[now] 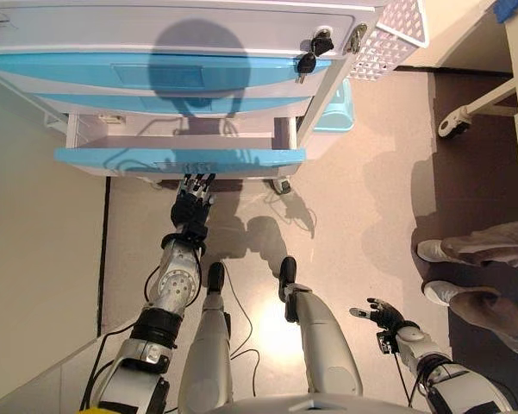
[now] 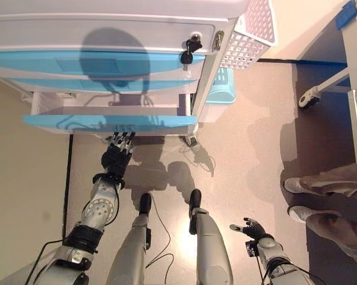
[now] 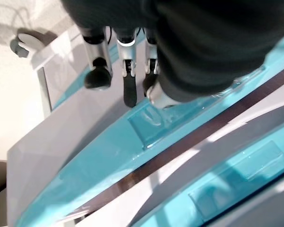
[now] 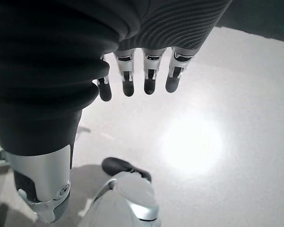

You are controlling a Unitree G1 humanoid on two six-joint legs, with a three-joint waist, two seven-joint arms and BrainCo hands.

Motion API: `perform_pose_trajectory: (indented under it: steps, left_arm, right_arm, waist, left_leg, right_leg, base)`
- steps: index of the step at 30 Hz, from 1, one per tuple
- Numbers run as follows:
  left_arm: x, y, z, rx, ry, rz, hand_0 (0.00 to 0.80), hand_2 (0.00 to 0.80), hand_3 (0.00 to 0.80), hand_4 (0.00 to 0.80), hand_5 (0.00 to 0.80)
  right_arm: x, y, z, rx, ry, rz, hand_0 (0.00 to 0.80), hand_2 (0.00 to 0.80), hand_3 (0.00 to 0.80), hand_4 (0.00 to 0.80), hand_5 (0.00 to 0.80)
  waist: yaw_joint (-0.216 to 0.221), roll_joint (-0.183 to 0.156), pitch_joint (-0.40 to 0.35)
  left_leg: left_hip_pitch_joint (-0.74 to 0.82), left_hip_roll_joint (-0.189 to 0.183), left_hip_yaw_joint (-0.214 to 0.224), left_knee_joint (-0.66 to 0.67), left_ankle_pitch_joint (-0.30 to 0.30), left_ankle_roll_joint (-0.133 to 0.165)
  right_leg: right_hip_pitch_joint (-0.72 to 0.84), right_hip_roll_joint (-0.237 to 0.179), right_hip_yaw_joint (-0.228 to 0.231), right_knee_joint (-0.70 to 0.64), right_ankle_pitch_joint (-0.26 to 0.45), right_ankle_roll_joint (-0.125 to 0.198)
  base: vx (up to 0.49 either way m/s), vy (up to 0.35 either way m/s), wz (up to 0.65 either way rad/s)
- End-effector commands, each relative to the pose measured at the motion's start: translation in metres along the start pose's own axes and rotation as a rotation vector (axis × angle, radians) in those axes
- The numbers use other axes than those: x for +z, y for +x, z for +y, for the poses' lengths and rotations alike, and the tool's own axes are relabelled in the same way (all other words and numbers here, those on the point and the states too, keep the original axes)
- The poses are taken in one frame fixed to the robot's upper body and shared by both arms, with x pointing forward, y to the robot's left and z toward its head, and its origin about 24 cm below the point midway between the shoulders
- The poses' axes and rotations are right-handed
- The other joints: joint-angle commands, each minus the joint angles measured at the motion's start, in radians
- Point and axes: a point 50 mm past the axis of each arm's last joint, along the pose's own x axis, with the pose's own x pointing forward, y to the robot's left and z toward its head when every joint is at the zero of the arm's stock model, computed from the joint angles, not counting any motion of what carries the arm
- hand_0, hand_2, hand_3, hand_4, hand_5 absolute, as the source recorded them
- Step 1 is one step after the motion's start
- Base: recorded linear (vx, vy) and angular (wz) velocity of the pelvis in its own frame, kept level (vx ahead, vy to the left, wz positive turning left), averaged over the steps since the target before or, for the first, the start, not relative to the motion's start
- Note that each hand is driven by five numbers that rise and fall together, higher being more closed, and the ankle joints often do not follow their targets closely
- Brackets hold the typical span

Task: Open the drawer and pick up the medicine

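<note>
A white cabinet has blue drawer fronts. Its lowest drawer [image 1: 179,158] stands pulled partly out; its grey inside shows a small medicine box at the back left. My left hand [image 1: 190,207] reaches up to the drawer's blue front, with partly curled fingers [image 3: 126,56] resting by the front's recessed handle [image 3: 151,118]. My right hand [image 1: 381,314] hangs low at the right, open and empty, with its fingers [image 4: 149,78] spread over the bare floor.
Keys [image 1: 315,47] hang from the lock above the drawers. A white mesh basket [image 1: 392,34] and a light-blue bin [image 1: 336,108] sit at the cabinet's right side. A person's legs and shoes [image 1: 465,259] stand at the right. A caster [image 1: 455,125] of a wheeled frame is beyond them.
</note>
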Motion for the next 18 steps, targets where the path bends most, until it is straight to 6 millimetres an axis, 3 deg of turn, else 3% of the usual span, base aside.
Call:
perform_pose_trajectory:
  steps: [1,7,11,18]
  left_arm:
    - [0.057,-0.014,-0.090,-0.524,0.001,-0.291,0.800,0.800,0.800,0.800,0.800]
    - [0.045,-0.022,-0.080,-0.511,-0.002,-0.219,0.800,0.800,0.800,0.800,0.800]
    - [0.033,-0.030,-0.070,-0.489,-0.010,-0.150,0.800,0.800,0.800,0.800,0.800]
    - [0.024,-0.042,-0.051,-0.438,-0.002,-0.084,0.800,0.800,0.800,0.800,0.800]
  right_arm:
    - [-0.034,-0.008,-0.018,-0.054,-0.053,0.102,0.000,0.000,0.000,0.000,0.000]
    - [-0.039,-0.010,-0.020,-0.062,-0.054,0.121,0.000,0.000,0.000,0.000,0.000]
    - [-0.040,-0.010,-0.019,-0.065,-0.052,0.126,0.000,0.000,0.000,0.000,0.000]
    - [-0.042,-0.011,-0.025,-0.080,-0.056,0.133,0.000,0.000,0.000,0.000,0.000]
  waist:
    - [0.026,0.007,-0.097]
    - [0.060,0.018,-0.084]
    - [0.093,0.030,-0.060]
    - [0.125,0.036,-0.050]
  left_leg:
    - [-0.099,-0.078,-0.024,0.075,-0.020,0.046]
    - [-0.078,-0.088,-0.079,0.068,-0.004,0.038]
    - [-0.066,-0.097,-0.140,0.053,0.019,0.033]
    - [-0.059,-0.107,-0.181,0.046,0.034,0.035]
  right_leg:
    - [0.038,0.016,-0.014,-0.056,0.038,0.039]
    - [0.066,0.004,-0.063,-0.018,0.004,0.032]
    - [0.085,-0.006,-0.126,0.012,-0.030,0.021]
    - [0.104,-0.014,-0.168,0.025,-0.048,0.018]
  base:
    - [0.008,-0.011,0.16]
    - [0.012,-0.042,0.24]
    - [-0.013,-0.072,0.39]
    - [0.001,-0.040,0.32]
